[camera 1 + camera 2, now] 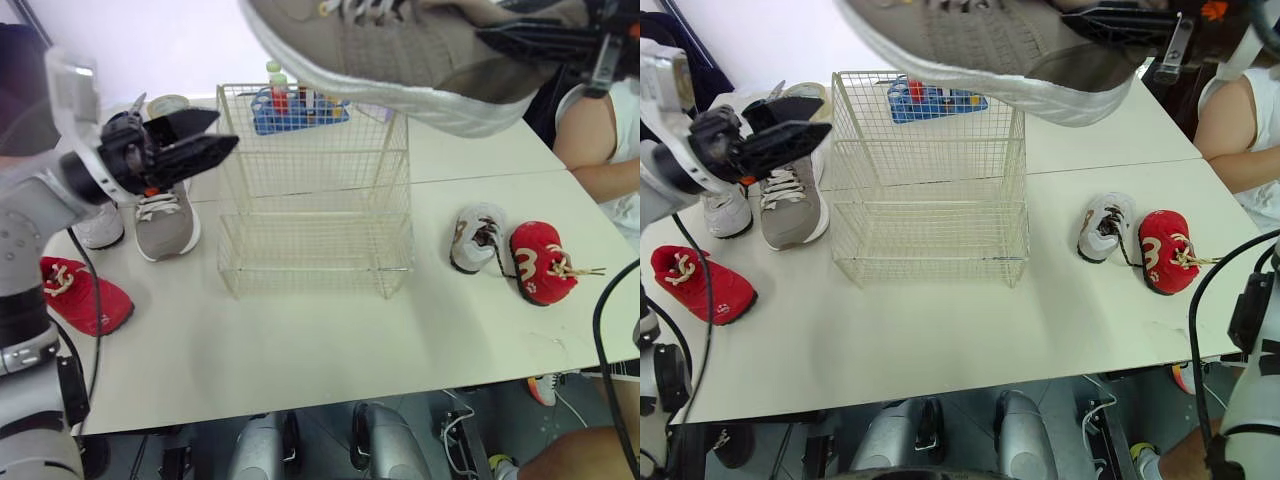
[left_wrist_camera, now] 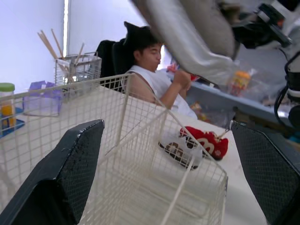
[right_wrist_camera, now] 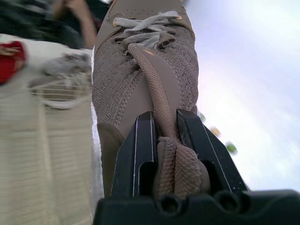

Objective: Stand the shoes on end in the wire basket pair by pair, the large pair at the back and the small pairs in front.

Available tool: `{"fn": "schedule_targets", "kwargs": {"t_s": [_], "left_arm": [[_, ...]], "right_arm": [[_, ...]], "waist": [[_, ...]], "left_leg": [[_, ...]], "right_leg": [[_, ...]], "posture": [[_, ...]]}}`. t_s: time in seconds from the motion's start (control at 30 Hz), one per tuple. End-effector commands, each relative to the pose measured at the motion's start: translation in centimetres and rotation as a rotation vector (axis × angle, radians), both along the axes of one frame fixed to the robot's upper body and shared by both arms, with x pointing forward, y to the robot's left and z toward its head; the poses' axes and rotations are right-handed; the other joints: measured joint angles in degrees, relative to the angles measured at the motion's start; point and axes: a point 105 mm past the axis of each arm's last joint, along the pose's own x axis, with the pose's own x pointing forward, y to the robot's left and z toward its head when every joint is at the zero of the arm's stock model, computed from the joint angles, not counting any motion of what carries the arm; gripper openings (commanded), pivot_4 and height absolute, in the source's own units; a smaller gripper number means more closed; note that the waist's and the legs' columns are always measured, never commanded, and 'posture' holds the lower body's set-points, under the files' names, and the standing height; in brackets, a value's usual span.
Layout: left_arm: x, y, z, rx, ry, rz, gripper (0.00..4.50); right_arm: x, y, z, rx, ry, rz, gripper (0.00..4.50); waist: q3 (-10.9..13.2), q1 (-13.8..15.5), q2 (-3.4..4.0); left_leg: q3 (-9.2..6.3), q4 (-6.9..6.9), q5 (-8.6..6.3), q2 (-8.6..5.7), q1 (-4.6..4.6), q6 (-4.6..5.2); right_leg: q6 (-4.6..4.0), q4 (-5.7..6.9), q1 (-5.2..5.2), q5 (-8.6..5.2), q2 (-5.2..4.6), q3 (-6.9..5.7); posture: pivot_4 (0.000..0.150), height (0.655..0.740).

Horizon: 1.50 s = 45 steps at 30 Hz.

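Observation:
A large tan shoe (image 1: 400,50) hangs high above the wire basket (image 1: 315,240), sole toward the table. My right gripper (image 3: 164,117) is shut on the pinched-together sides of its ankle opening. The basket holds nothing. My left gripper (image 1: 225,130) is open beside the basket's left wall, above the second large tan shoe (image 1: 165,220) lying on the table. A small white shoe (image 1: 100,225) and a small red shoe (image 1: 85,295) lie at the left. At the right lie a small grey-white shoe (image 1: 475,237) and another small red shoe (image 1: 542,262).
A blue tray with bottles (image 1: 295,105) stands behind the basket. A person (image 1: 600,130) sits at the table's right side. The white table's front edge (image 1: 330,400) runs well in front of the basket.

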Motion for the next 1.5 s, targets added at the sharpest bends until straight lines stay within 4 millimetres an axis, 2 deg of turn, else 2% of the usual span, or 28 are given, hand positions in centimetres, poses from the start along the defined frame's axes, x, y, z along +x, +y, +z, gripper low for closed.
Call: {"fn": "schedule_targets", "kwargs": {"t_s": [0.03, 0.13, 0.23, 0.33, 0.67, 0.87, 0.97, 1.1, 1.2, 1.37, 1.5], "left_arm": [[-1.0, 0.6, 2.1, -0.028, -0.002, -0.046, 4.5], [-1.1, 0.4, 2.2, 0.011, 0.081, -0.077, 4.5], [-1.7, 0.1, 2.5, 0.024, 0.099, -0.117, 4.5], [-1.4, 0.2, 2.6, 0.033, 0.141, -0.106, 4.5], [-0.1, -1.5, 1.6, 0.043, 0.215, -0.17, 4.5], [0.1, -2.0, 1.1, 0.057, 0.233, -0.189, 4.5], [0.0, -2.2, 0.7, 0.079, 0.233, -0.193, 3.69], [-0.3, -2.2, 0.5, 0.083, 0.233, -0.204, 1.81], [-0.4, -2.1, 0.6, 0.073, 0.233, -0.202, 0.97], [-0.4, -1.9, 0.5, 0.051, 0.233, -0.195, 0.81], [-0.3, -1.9, 0.8, 0.012, 0.218, -0.181, 0.81]], "right_arm": [[-0.6, 0.4, 0.9, -0.1, -0.118, 0.036, 0.19], [0.1, 1.5, 0.3, -0.175, -0.178, 0.069, 0.19], [1.2, 1.7, -0.5, -0.217, -0.211, 0.073, 0.19], [1.6, 2.0, -1.4, -0.26, -0.236, 0.095, 0.19], [0.4, 4.7, -2.8, -0.335, -0.279, 0.241, 0.19], [-0.4, 5.8, -2.9, -0.353, -0.29, 0.295, 0.19], [-0.4, 5.9, -2.7, -0.353, -0.297, 0.293, 0.19], [-0.1, 5.8, -2.3, -0.347, -0.313, 0.276, 0.19], [0.1, 5.7, -2.1, -0.34, -0.318, 0.268, 0.19], [0.4, 5.5, -1.6, -0.321, -0.313, 0.245, 0.19], [0.4, 4.8, -0.5, -0.289, -0.273, 0.211, 2.08]], "waist": [[0.01, 0.09, -0.01], [0.01, 0.0, -0.03], [0.02, 0.0, -0.02], [0.04, 0.16, -0.03], [0.04, 0.03, -0.03], [0.04, 0.13, -0.04], [0.04, 0.12, -0.04], [0.04, 0.03, -0.04], [0.04, 0.11, -0.04], [0.04, 0.14, -0.04], [0.04, 0.09, -0.04]], "left_leg": [[0.0, 0.01, 0.0, 0.0, 0.0, 0.0], [0.01, 0.04, 0.0, 0.0, 0.0, 0.0], [0.02, 0.03, 0.01, -0.02, 0.0, -0.01], [0.02, 0.03, 0.01, -0.03, 0.0, -0.03], [0.03, 0.08, 0.04, -0.08, 0.01, -0.08], [0.01, 0.12, 0.05, -0.09, 0.01, -0.08], [0.01, 0.13, 0.05, -0.09, 0.01, -0.08], [0.01, 0.13, 0.05, -0.09, 0.02, -0.09], [0.01, 0.13, 0.06, -0.08, 0.02, -0.1], [0.01, 0.14, 0.06, -0.08, 0.02, -0.09], [0.0, 0.15, 0.06, -0.08, 0.02, -0.1]], "right_leg": [[0.0, 0.01, 0.01, 0.0, -0.01, 0.0], [0.0, 0.04, 0.0, 0.0, -0.02, 0.0], [0.0, 0.07, -0.02, 0.0, -0.02, 0.01], [0.01, 0.08, -0.02, -0.01, -0.01, 0.0], [0.02, 0.24, -0.03, -0.01, 0.0, 0.0], [0.04, 0.51, -0.05, -0.02, -0.01, 0.0], [0.04, 0.52, -0.04, -0.03, -0.01, 0.0], [0.04, 0.54, -0.05, -0.03, -0.01, 0.01], [0.04, 0.56, -0.05, -0.03, -0.01, 0.0], [0.04, 0.56, -0.04, -0.03, -0.02, 0.01], [0.04, 0.59, -0.05, -0.03, -0.02, 0.01]], "posture": [[0.15, 0.74], [0.15, 0.74], [0.15, 0.74], [0.15, 0.74], [0.15, 0.74], [0.15, 0.74], [0.15, 0.74], [0.15, 0.74], [0.15, 0.74], [0.15, 0.74], [0.15, 0.74]]}}
